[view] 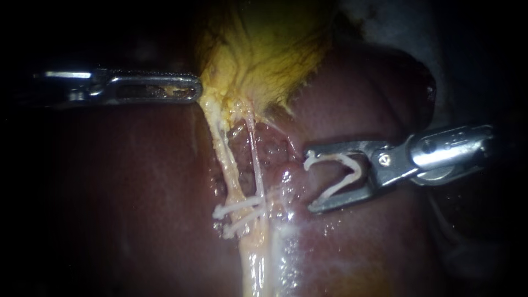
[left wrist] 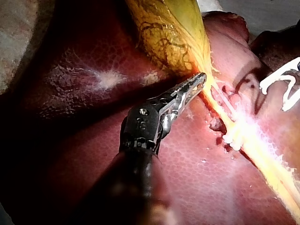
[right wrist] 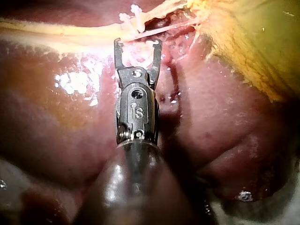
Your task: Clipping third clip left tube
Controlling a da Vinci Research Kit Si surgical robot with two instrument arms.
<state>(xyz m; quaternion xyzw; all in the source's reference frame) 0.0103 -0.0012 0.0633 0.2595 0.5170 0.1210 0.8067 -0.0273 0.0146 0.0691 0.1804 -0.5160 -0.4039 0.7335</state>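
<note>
Right claw (view: 309, 180) wide apart, white clip (view: 357, 169) between.

Dark liver (view: 137, 192), yellow gallbladder (view: 269, 49), perhaps pale cloth (left wrist: 267, 14).

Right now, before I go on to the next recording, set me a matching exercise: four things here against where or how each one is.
Things: 1 left tool; 2 right tool; 3 gallbladder; 4 pair of clips.
States: A clamped across the tube; B yellow; C tip at the gallbladder's narrow end; D holds an open clip, short of the tube.
Pairs: 1-C, 2-D, 3-B, 4-A.
</note>
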